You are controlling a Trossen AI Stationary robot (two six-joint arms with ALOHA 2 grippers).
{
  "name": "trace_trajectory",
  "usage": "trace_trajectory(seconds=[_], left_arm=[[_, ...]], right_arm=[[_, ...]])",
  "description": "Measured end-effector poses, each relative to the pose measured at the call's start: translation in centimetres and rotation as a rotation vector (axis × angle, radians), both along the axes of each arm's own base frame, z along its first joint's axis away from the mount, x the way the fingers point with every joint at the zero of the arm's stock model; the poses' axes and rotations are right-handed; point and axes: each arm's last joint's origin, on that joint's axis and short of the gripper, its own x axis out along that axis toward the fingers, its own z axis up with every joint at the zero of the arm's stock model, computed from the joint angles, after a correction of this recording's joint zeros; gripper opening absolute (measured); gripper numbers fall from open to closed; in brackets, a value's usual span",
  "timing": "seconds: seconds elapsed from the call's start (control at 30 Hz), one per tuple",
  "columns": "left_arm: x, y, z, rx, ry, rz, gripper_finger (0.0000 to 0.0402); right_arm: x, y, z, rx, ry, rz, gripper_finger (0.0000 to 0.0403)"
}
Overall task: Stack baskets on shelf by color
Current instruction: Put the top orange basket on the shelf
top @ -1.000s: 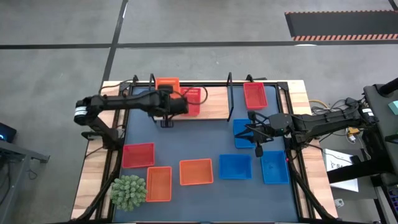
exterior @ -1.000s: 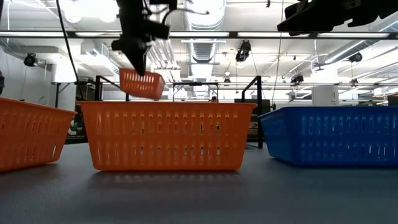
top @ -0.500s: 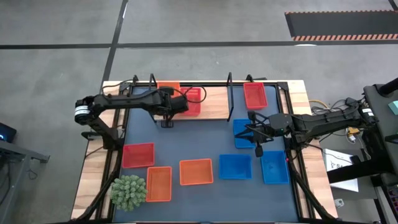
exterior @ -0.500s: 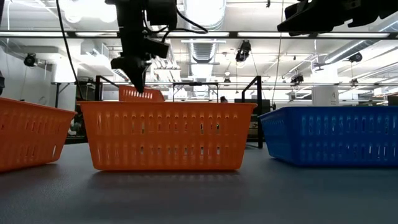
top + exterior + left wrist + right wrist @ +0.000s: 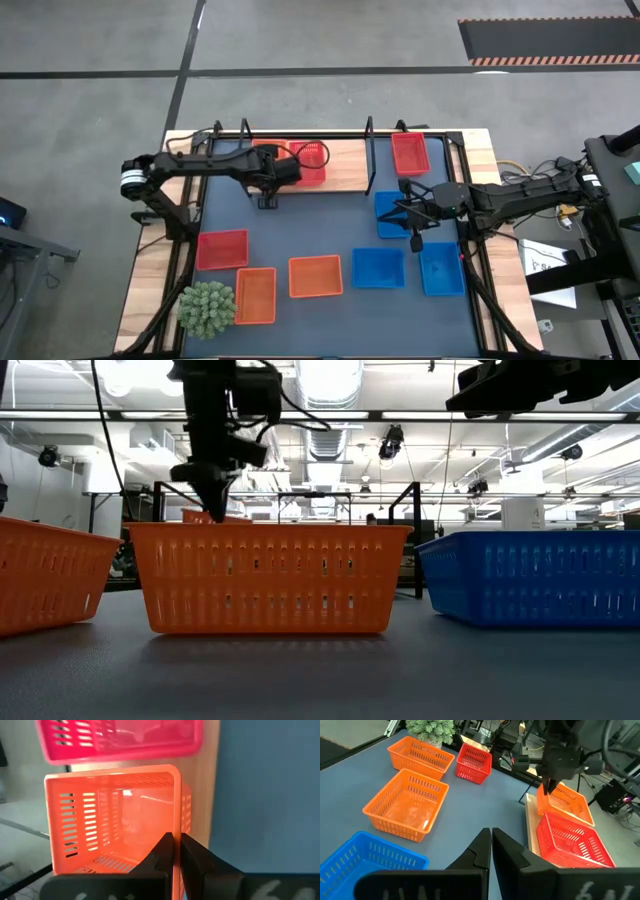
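left wrist view: fingers (image 5: 176, 851) astride orange basket (image 5: 112, 815) rim

The left gripper (image 5: 176, 851) is pinched shut on the rim of an orange basket (image 5: 115, 817), which sits on the light wooden shelf (image 5: 205, 795). A red basket (image 5: 120, 740) lies just beside it. The dark-blue mat (image 5: 270, 795) borders the shelf's edge
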Motion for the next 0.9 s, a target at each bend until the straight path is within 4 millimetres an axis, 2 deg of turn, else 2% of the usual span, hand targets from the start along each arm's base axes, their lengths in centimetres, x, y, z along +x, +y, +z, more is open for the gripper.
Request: trace_trajectory(seconds=[0.23,0.63,0.77,0.9], left_arm=[[-0.2,0.0,-1.2,-0.002,0.006,0.002,0.0003],[-0.3,0.0,-1.4,-0.003,0.019,-0.005,0.0069],[-0.2,-0.1,-0.4,-0.002,0.022,-0.018,0.0077],[0.7,-0.6,1.6,0.009,-0.081,0.001,0.0077]], right_arm=[[0.0,0.0,0.0,0.002,0.001,-0.001,0.0009],[0.0,0.0,0.0,0.002,0.001,-0.001,0.0009],[0.0,0.0,0.0,0.002,0.001,-0.001,0.0009],[0.0,0.0,0.0,0.002,0.001,-0.001,0.0009]])
